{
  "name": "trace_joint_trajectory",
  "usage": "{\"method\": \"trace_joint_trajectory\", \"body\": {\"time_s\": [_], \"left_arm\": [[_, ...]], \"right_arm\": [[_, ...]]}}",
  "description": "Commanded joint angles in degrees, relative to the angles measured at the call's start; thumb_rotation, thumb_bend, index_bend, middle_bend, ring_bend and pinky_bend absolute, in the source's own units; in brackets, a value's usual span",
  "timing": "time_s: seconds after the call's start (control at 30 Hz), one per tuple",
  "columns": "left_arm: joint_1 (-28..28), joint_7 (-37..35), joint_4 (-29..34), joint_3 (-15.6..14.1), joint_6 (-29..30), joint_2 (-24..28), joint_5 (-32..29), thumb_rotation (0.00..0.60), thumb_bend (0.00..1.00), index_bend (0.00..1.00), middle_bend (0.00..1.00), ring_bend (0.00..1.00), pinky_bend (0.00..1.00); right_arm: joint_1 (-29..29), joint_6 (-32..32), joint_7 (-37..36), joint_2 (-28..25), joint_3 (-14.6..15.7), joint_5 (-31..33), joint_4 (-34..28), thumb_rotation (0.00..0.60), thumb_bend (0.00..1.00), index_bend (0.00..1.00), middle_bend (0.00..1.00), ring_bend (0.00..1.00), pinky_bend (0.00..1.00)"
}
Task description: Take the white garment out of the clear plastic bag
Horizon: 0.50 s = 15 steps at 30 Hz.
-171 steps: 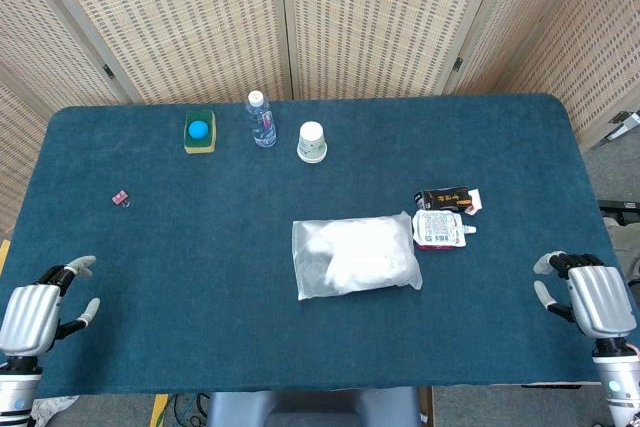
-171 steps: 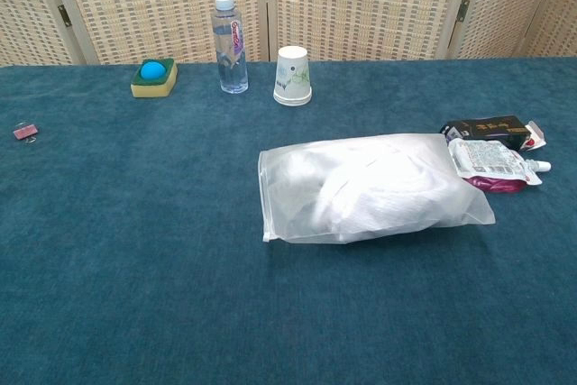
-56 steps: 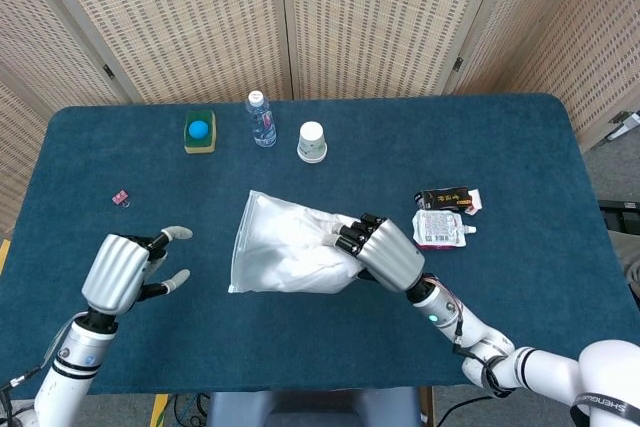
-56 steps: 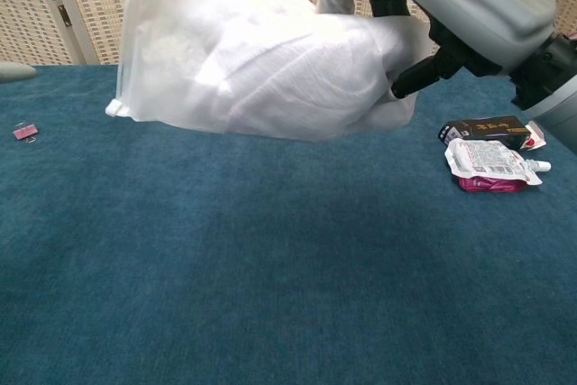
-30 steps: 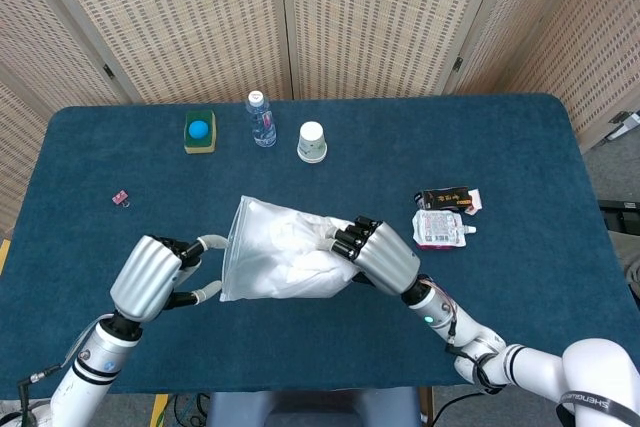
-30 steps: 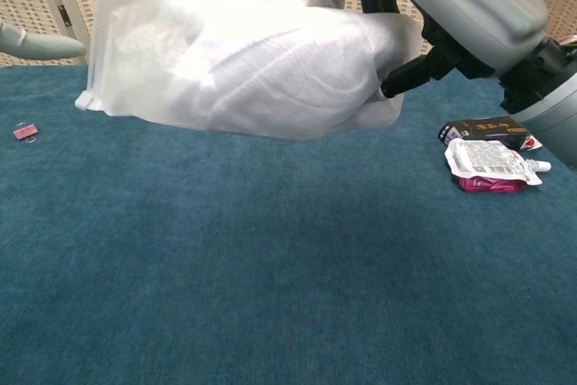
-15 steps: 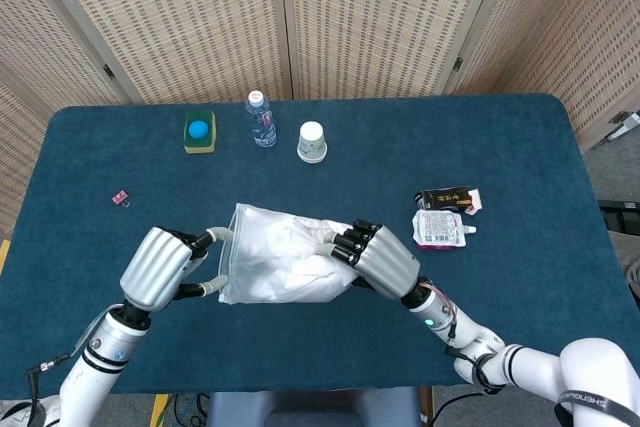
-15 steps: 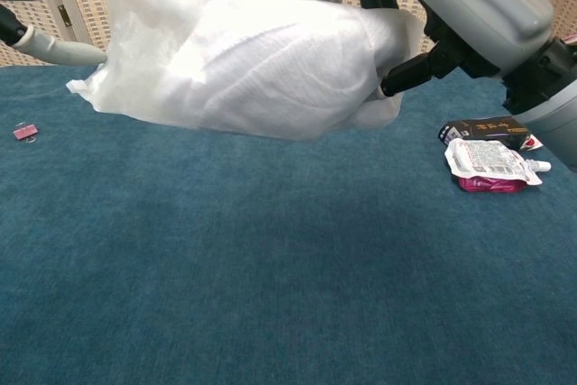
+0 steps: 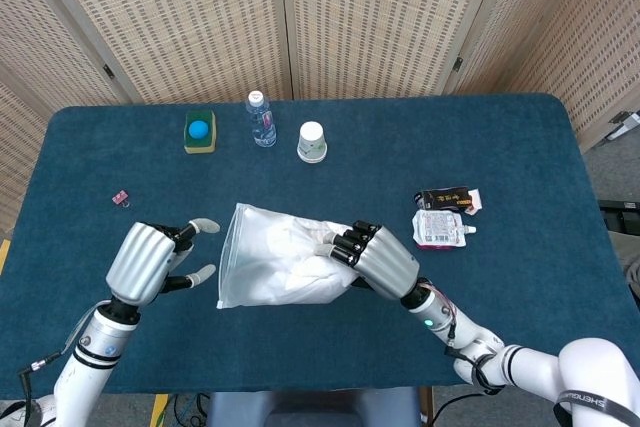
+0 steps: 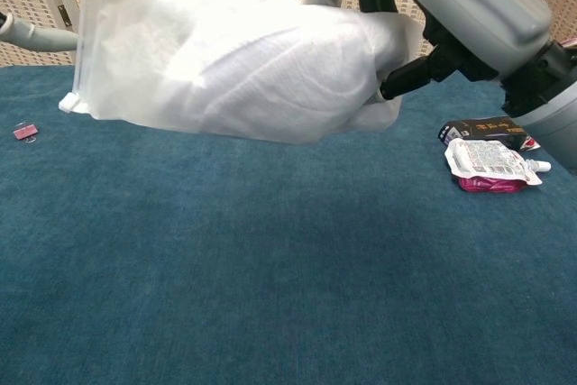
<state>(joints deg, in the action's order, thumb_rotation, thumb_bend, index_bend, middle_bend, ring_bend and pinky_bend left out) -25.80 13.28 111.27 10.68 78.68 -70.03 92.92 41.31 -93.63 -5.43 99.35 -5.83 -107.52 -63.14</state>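
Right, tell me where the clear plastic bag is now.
In the head view the clear plastic bag is near the table's centre front, held above the cloth by the right hand, with the left hand just off its left edge.

You see a white garment (image 9: 285,267) in clear plastic bag (image 9: 240,272), over a teal counter (image 9: 500,147).

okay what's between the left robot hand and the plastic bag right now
Nothing. In the head view, only a narrow stretch of bare blue table separates the left robot hand from the clear plastic bag, which the right robot hand holds up.
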Motion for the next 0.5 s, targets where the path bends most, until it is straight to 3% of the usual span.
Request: {"method": "trace_joint_trajectory", "body": {"time_s": [0.03,0.23,0.5], "left_arm": [[-0.09,-0.81,0.95,-1.06,0.32,-0.27,2.32,0.600,0.07,0.40,1.00,0.87,0.94],[-0.60,0.11,3.75,-2.31,-1.76,0.91,2.95,0.600,0.07,0.41,1.00,0.87,0.94],[-1.46,1.15,3.64,-1.30,-2.82,0.27,0.68,0.600,0.07,0.42,1.00,0.87,0.94]], "right_arm": [[0.16,0.09,-0.04,0.18,-0.21,0.20,0.20,0.600,0.78,0.72,0.77,0.72,0.71],[0.28,-0.88,-1.02,0.66,-0.47,0.23,0.89,0.600,0.78,0.72,0.77,0.72,0.71],[0.28,-2.79,-2.08,1.07,-0.18,-0.68,1.77,0.600,0.77,0.72,0.77,0.72,0.71]]}}
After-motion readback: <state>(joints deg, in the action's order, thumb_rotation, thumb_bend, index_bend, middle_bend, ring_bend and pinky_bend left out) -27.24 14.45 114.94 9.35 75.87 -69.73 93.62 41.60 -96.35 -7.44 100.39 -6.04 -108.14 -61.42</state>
